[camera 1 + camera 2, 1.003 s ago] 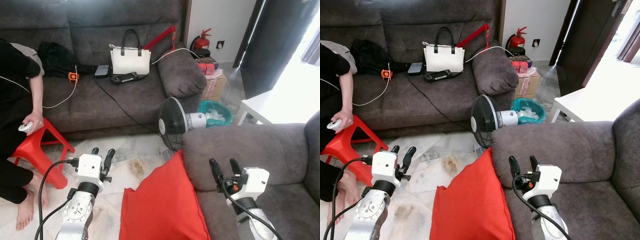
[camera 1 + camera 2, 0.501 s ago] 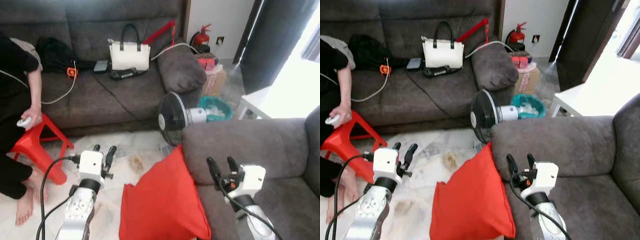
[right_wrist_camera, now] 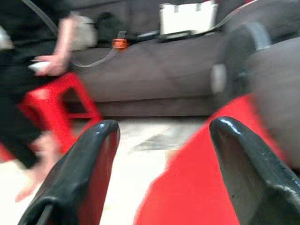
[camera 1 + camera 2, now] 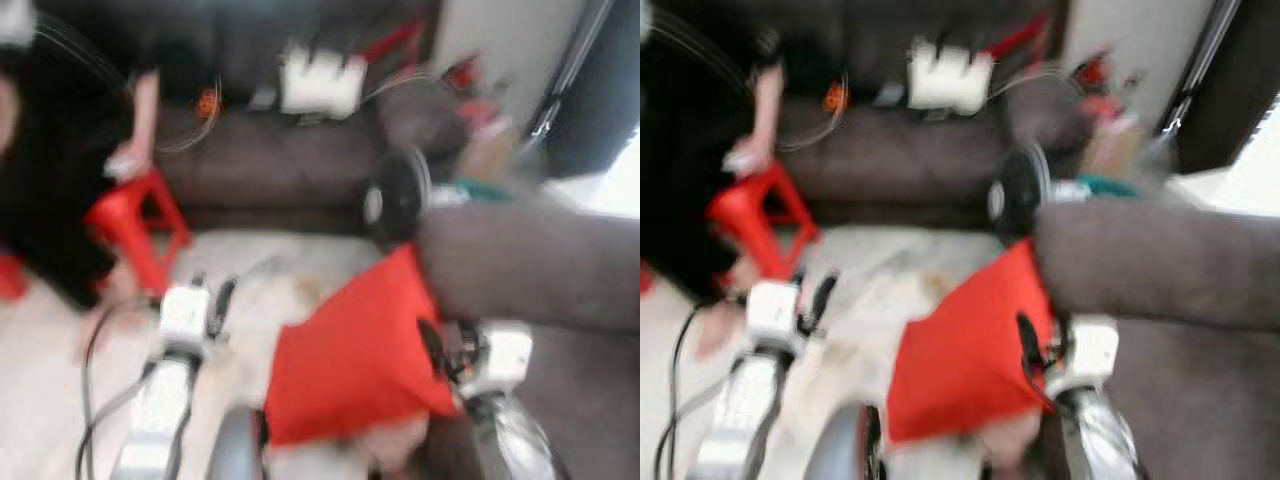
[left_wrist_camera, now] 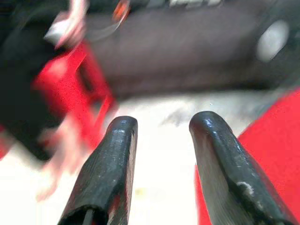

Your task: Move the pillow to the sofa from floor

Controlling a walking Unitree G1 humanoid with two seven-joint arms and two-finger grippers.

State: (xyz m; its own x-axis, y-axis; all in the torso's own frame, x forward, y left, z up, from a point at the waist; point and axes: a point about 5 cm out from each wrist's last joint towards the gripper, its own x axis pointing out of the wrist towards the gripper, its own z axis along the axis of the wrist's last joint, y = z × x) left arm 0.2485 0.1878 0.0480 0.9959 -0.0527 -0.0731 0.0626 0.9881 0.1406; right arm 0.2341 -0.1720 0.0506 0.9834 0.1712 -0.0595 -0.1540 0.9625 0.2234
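Head views heavily motion-blurred. Large red fabric pillow (image 4: 355, 355) on the pale marble floor (image 4: 60, 400), leaning against the arm of the near grey fabric sofa (image 4: 540, 270); not yet on either sofa.

Left gripper (image 4: 208, 300) raised over the bare floor beside the pillow, clear of it; in the left wrist view, two black fingers (image 5: 110, 173) spread apart with floor visible between them, nothing held, the pillow's red edge (image 5: 276, 150) just beyond one finger.

Right gripper (image 4: 440, 350) at the pillow's sofa-side edge, overlapping it in the head views; contact not determinable through the blur. In the right wrist view, fingers (image 3: 79, 173) wide apart, empty, the red pillow (image 3: 197, 187) below and between them.

Background: long dark grey sofa (image 4: 930, 150) along the wall, carrying a white handbag with dark handles (image 4: 320, 85). Small black round fan (image 4: 395, 195) on the floor between the two sofas. Red plastic stool (image 4: 135, 225) at the left, with a seated person in black clothing (image 4: 55, 170) beside it, one hand (image 4: 125, 160) resting near the stool top and a bare foot (image 4: 715, 330) on the floor.
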